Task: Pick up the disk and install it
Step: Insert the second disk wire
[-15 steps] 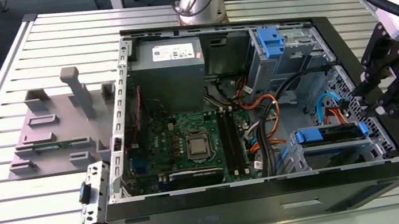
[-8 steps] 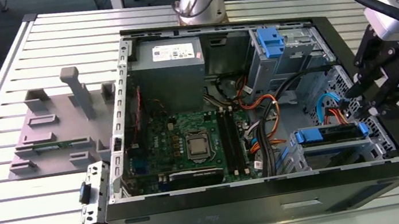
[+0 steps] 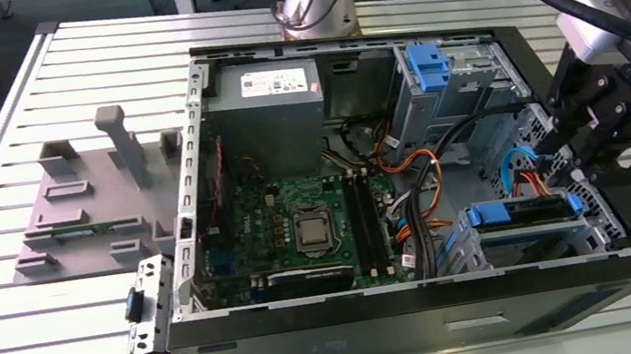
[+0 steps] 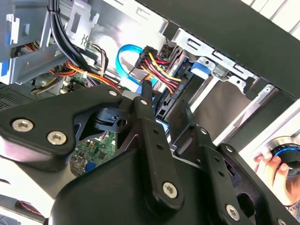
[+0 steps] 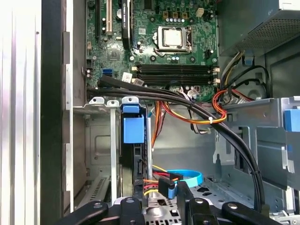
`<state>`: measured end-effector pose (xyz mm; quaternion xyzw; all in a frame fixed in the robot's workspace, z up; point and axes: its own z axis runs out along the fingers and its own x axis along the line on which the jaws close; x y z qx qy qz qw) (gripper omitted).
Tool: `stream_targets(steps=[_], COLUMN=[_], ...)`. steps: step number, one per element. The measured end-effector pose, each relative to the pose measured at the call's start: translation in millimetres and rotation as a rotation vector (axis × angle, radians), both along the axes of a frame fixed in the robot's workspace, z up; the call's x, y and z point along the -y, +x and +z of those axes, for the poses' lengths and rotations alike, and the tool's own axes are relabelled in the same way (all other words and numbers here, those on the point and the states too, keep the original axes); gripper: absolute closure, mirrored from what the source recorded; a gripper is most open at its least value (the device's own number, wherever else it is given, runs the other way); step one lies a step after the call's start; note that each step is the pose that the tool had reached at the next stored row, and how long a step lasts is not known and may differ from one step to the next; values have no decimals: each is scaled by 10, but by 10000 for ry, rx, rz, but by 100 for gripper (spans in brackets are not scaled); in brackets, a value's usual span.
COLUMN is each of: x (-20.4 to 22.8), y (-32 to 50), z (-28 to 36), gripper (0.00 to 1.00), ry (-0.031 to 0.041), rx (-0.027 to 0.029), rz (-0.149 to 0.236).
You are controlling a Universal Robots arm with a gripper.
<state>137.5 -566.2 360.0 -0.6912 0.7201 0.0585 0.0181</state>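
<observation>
The gripper (image 3: 570, 164) is hanging over the drive-cage corner of the open computer case (image 3: 623, 283), at the exterior view's right. In the second wrist view its two black fingers (image 4: 146, 117) are standing narrowly apart, pointing down at the connector end of the disk (image 4: 174, 101). I cannot tell whether they are already pressing on the disk or only close above it.

The disk (image 5: 132, 129) is sitting on its edge in the lower drive cage (image 5: 101, 122), with its blue bracket (image 3: 523, 209) showing on top in the exterior view and in the first wrist view. So the disk is, as I judge it, already in its bay, or almost.

Several things could go wrong here. The bundle of yellow, red and black power wires (image 4: 157, 70) and the blue data cable (image 4: 123, 58) are lying just beside the fingers, so a finger could catch a wire and pull a plug loose. The thick black cables (image 5: 220, 126) are crossing the case near the cage and could be dragged as well. If the disk is sitting a little tilted in the cage, pushing it could jam the bracket on the metal rails. A person's hand (image 4: 271, 169) is also near the case edge in the second wrist view, close to the arm, which is a risk for it.
</observation>
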Motion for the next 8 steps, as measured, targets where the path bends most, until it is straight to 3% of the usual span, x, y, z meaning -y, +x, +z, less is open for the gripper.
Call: stream_targets(steps=[8], x=[0], y=[-14], z=[-26], gripper=[58], ry=[-3], rx=[0], rz=[52])
